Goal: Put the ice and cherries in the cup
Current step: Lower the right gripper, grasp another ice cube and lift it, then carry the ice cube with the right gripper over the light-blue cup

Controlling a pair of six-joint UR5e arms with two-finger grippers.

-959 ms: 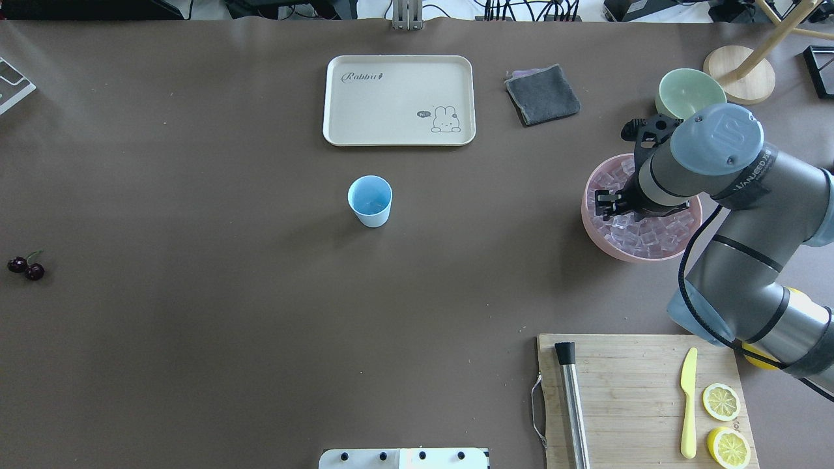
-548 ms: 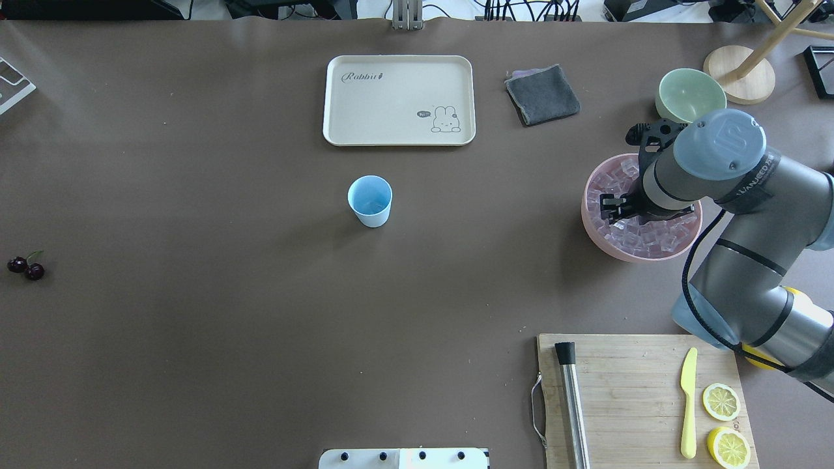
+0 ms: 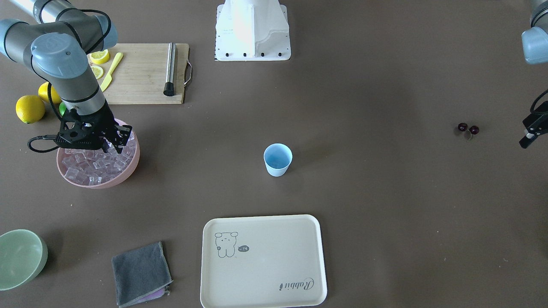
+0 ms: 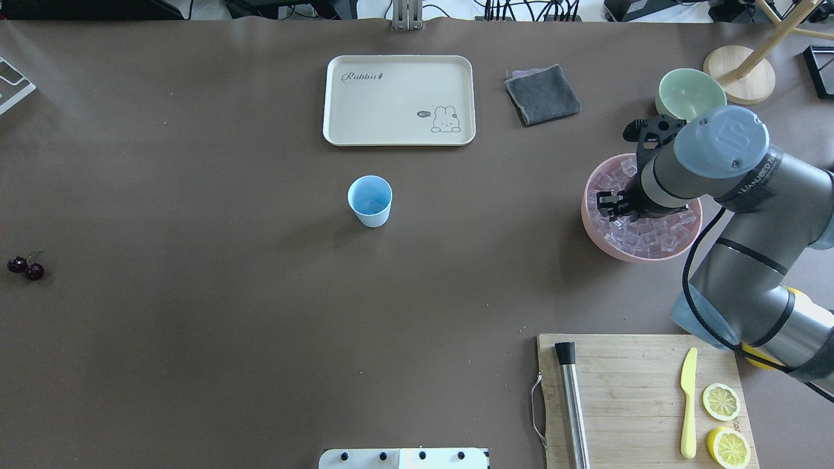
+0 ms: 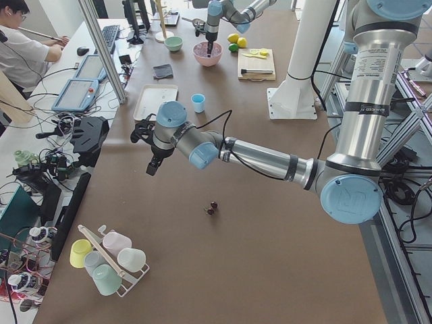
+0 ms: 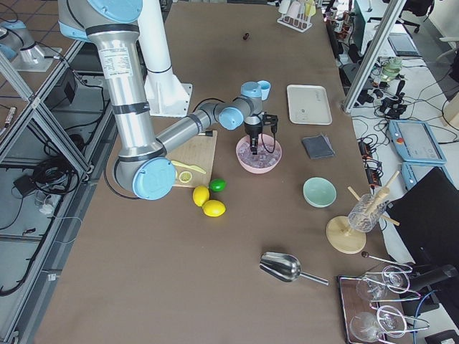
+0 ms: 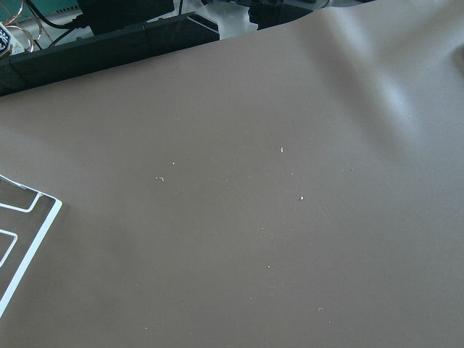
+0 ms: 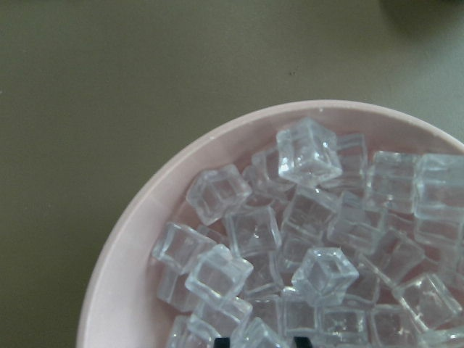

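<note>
The light-blue cup stands upright mid-table, also in the front view. The two dark cherries lie at the far left, at the right in the front view. Clear ice cubes fill a pink bowl at the right. My right gripper reaches down into the ice. In its wrist view the fingertips stand close, either side of a cube. My left gripper hangs above the table beyond the cherries, looks open, and holds nothing.
A cream rabbit tray lies behind the cup, with a grey cloth and a pale green bowl to its right. A cutting board with a metal muddler, yellow knife and lemon halves lies front right.
My right gripper closed further within the pink bowl. The cup and the cherries have not moved.
</note>
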